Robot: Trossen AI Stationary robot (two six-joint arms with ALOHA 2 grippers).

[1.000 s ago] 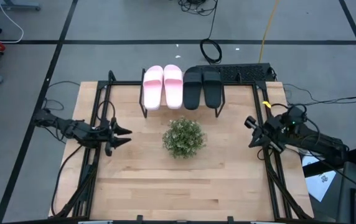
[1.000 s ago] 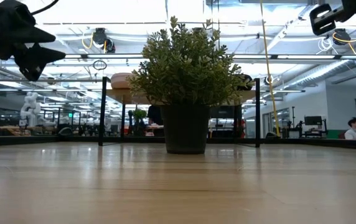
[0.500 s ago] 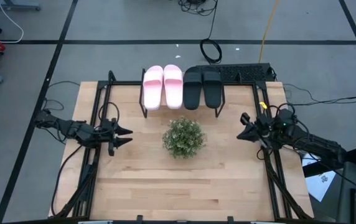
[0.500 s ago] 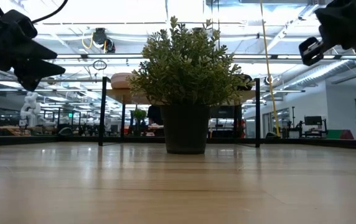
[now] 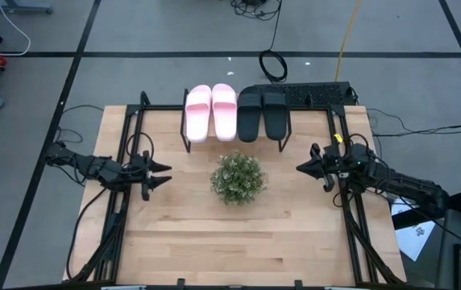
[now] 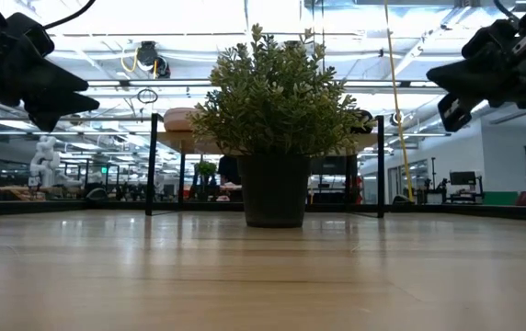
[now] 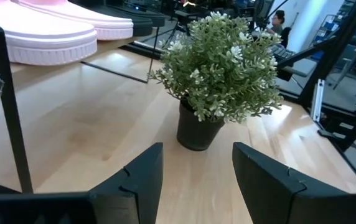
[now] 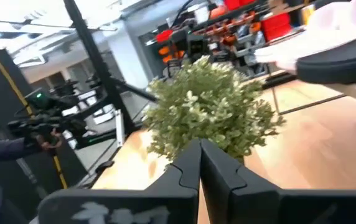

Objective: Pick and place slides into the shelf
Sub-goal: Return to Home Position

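The pale pink slip-on slides (image 5: 210, 113) and matte black slides (image 5: 262, 113) lie side by side on the low light-wood shelf (image 6: 153, 165) with black legs, at 12 o'clock from the bushy green potted plant (image 5: 238, 178) on the wooden surface (image 5: 214, 242). The left gripper (image 5: 166, 176) hovers at its 9 o'clock, fingers spread, empty; the right gripper (image 5: 301, 167) at 3 o'clock, fingers pressed together.
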